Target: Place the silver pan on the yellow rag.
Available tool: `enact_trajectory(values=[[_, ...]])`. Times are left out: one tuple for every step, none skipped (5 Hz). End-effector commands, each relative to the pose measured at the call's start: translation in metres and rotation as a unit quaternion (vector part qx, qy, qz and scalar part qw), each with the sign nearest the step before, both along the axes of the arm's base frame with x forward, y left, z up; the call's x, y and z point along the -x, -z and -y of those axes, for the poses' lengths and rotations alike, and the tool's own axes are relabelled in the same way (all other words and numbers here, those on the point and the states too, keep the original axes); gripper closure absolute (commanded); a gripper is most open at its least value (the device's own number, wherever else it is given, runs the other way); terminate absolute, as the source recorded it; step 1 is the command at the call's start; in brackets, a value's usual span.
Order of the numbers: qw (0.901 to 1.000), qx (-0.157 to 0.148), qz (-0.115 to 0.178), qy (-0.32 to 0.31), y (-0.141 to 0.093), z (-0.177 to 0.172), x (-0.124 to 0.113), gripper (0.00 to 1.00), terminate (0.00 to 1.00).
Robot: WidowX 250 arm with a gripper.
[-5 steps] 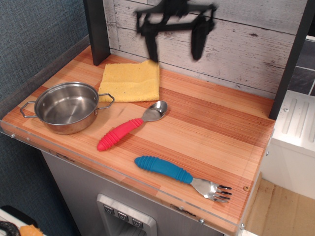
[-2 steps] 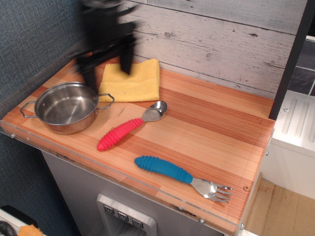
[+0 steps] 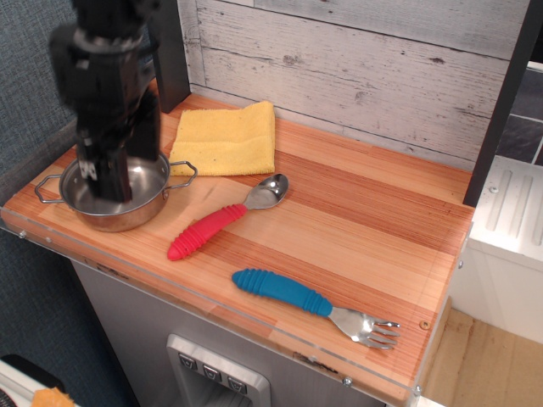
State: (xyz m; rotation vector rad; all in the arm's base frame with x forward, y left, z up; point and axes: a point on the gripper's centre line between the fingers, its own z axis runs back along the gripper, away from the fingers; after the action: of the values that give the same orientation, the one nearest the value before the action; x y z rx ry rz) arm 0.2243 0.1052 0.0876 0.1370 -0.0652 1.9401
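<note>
At nine o'clock on the table (image 3: 356,212), the claw (image 3: 109,174) had been swung over from the back wall and lowered to just above the silver pan (image 3: 114,186). It was open, not clenched. The pan was ungrasped as yet, the yellow rag (image 3: 227,138) lying at its two o'clock.

The gripper (image 3: 109,174) is blurred, and it covers the middle and the back rim of the silver pan (image 3: 148,208) — its jaws stand open. The arm above is probably cut by the upper edge.
</note>
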Motion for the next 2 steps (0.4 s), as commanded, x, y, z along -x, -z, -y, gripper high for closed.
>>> enact_trajectory(values=[[0.9724,-0.041,0.024,-0.228,0.0187,0.0075,-0.0026,0.00,0.00],[0.9664,-0.057,0.027,-0.249,0.0257,0.0027,-0.0087,0.00,0.00]])
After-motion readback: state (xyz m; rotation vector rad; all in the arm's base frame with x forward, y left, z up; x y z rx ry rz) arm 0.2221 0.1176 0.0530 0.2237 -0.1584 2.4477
